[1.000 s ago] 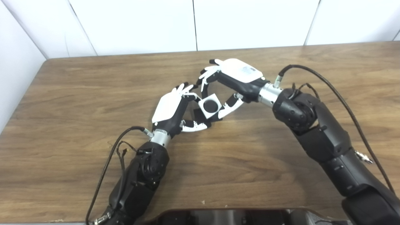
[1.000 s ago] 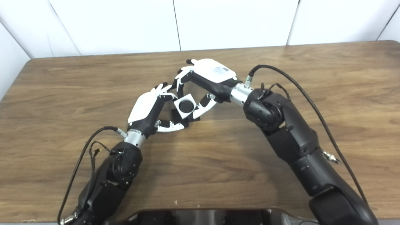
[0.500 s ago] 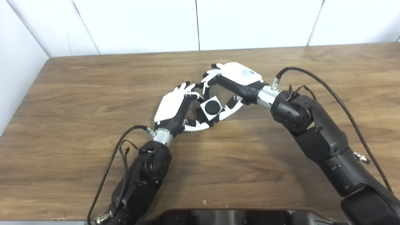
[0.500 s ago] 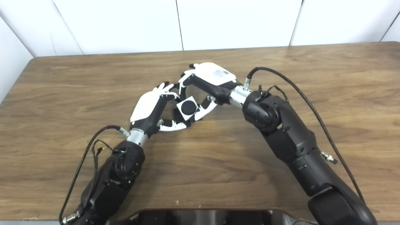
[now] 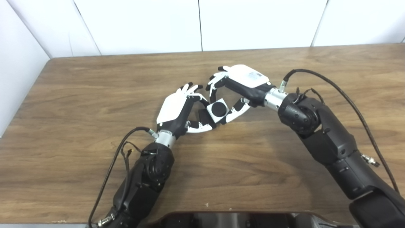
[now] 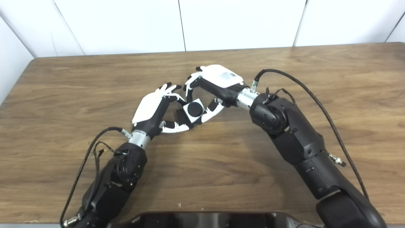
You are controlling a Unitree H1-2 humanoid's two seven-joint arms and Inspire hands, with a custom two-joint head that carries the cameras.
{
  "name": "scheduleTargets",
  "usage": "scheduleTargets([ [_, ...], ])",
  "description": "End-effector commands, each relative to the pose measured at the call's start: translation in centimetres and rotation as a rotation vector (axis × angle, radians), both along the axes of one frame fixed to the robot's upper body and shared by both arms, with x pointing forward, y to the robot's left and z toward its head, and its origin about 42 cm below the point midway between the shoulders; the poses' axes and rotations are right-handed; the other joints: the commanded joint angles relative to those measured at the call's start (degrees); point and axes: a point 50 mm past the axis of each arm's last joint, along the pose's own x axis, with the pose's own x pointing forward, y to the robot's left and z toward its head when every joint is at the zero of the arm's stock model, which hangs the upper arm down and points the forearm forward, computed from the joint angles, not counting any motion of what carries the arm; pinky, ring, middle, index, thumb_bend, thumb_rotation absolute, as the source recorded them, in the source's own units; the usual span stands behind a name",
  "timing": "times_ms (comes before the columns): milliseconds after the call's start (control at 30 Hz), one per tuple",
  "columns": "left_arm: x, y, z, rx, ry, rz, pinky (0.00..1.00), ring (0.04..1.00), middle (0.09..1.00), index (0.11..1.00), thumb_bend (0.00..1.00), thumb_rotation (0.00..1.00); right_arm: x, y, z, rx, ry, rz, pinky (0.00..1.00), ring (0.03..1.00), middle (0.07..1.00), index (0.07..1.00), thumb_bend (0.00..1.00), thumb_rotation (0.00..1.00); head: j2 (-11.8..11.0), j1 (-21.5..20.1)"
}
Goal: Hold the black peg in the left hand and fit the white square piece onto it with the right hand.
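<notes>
Hands meet near the middle of the frame, just above the wooden table (image 5: 95, 177). The white square piece (image 5: 218, 110) sits between them, tilted like a diamond, its broad face turned up toward the cameras and its round opening filled by the black peg's end. Just left of it, touching its lower left edge, the rest of the black peg (image 5: 203, 116) shows only as a short dark block; its long axis cannot be made out, since the white piece and the fingers hide most of it.

The left hand (image 5: 177, 110) comes up from the lower left with its white back facing the cameras, fingers curled and thumb underneath, closed around the black peg. The right hand (image 6: 212, 85) reaches in from the right, its back turned upward; its fingers arch over the upper edge of the white square piece and its thumb presses the lower right edge, so the piece is pinched between them. The two hands' fingertips lie just beside each other.
</notes>
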Motion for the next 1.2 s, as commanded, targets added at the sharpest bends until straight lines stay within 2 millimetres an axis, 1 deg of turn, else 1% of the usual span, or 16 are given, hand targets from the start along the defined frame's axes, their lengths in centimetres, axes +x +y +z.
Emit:
scheduleTargets([
  [0, -0.3, 0.7, -1.4, 0.074, 0.06, -0.007, 1.0, 1.0, 0.928, 0.492, 0.52, 0.07, 0.7, -1.2, 1.6, -0.059, -0.024, -0.045, 0.92, 0.878, 0.812, 0.602, 0.64, 0.28, 0.03, 0.05],
  [33, -0.3, 0.7, -1.4, 0.071, 0.061, -0.008, 1.0, 1.0, 0.928, 0.492, 0.52, 0.07, 0.8, -1.3, 1.5, -0.071, -0.016, -0.052, 0.9, 0.878, 0.824, 0.68, 0.72, 0.36, 0.03, 0.02],
  [67, -0.3, 0.7, -1.4, 0.069, 0.062, -0.008, 1.0, 1.0, 0.929, 0.492, 0.52, 0.07, 0.8, -1.5, 1.4, -0.082, -0.012, -0.058, 0.89, 0.877, 0.833, 0.72, 0.76, 0.39, 0.04, 0.02],
  [133, -0.3, 0.7, -1.4, 0.071, 0.06, -0.007, 1.0, 1.0, 0.928, 0.491, 0.52, 0.08, 0.8, -1.8, 1.2, -0.096, -0.005, -0.069, 0.89, 0.878, 0.847, 0.771, 0.81, 0.41, 0.13, -0.03],
  [200, -0.3, 0.6, -1.4, 0.074, 0.062, -0.007, 1.0, 1.0, 0.927, 0.491, 0.52, 0.08, 0.9, -2.1, 1.2, -0.1, -0.002, -0.077, 0.89, 0.884, 0.857, 0.785, 0.82, 0.42, 0.15, -0.01],
  [700, -0.2, 0.4, -1.5, 0.07, 0.07, -0.009, 1.0, 1.0, 0.927, 0.492, 0.52, 0.08, 1.0, -3.4, 1.0, -0.113, 0.01, -0.102, 0.91, 0.888, 0.867, 0.767, 0.83, 0.4, 0.35, -0.13],
  [800, -0.2, 0.5, -1.6, 0.067, 0.067, -0.009, 1.0, 0.998, 0.925, 0.492, 0.52, 0.08, 1.1, -3.9, 1.1, -0.114, 0.005, -0.107, 0.92, 0.886, 0.867, 0.776, 0.82, 0.41, 0.27, -0.09],
  [867, -0.1, 0.5, -1.6, 0.067, 0.065, -0.011, 1.0, 0.999, 0.925, 0.491, 0.52, 0.08, 1.4, -4.6, 1.5, -0.107, -0.006, -0.119, 0.91, 0.886, 0.863, 0.776, 0.83, 0.42, 0.16, -0.23],
  [933, -0.1, 0.5, -1.5, 0.065, 0.066, -0.008, 1.0, 1.0, 0.926, 0.491, 0.52, 0.08, 1.8, -5.8, 2.0, -0.086, -0.032, -0.134, 0.88, 0.878, 0.853, 0.765, 0.84, 0.42, 0.07, -0.3],
  [1000, -0.1, 0.6, -1.5, 0.063, 0.065, -0.006, 1.0, 1.0, 0.926, 0.491, 0.52, 0.08, 2.2, -6.9, 2.7, -0.067, -0.057, -0.15, 0.86, 0.868, 0.852, 0.762, 0.84, 0.42, 0.11, -0.4],
  [1067, 0.0, 0.6, -1.5, 0.069, 0.065, -0.005, 1.0, 1.0, 0.927, 0.491, 0.52, 0.08, 2.5, -8.0, 3.6, -0.031, -0.082, -0.176, 0.82, 0.853, 0.842, 0.754, 0.85, 0.41, 0.05, -0.45],
  [1133, 0.0, 0.7, -1.5, 0.072, 0.066, -0.005, 1.0, 1.0, 0.928, 0.491, 0.52, 0.08, 2.6, -8.7, 4.1, 0.0, -0.089, -0.193, 0.79, 0.845, 0.838, 0.751, 0.85, 0.4, 0.05, -0.49],
  [1167, 0.0, 0.7, -1.5, 0.073, 0.065, -0.005, 1.0, 0.999, 0.927, 0.491, 0.52, 0.08, 2.6, -9.0, 4.4, 0.021, -0.087, -0.206, 0.79, 0.842, 0.836, 0.752, 0.84, 0.39, 0.05, -0.49],
])
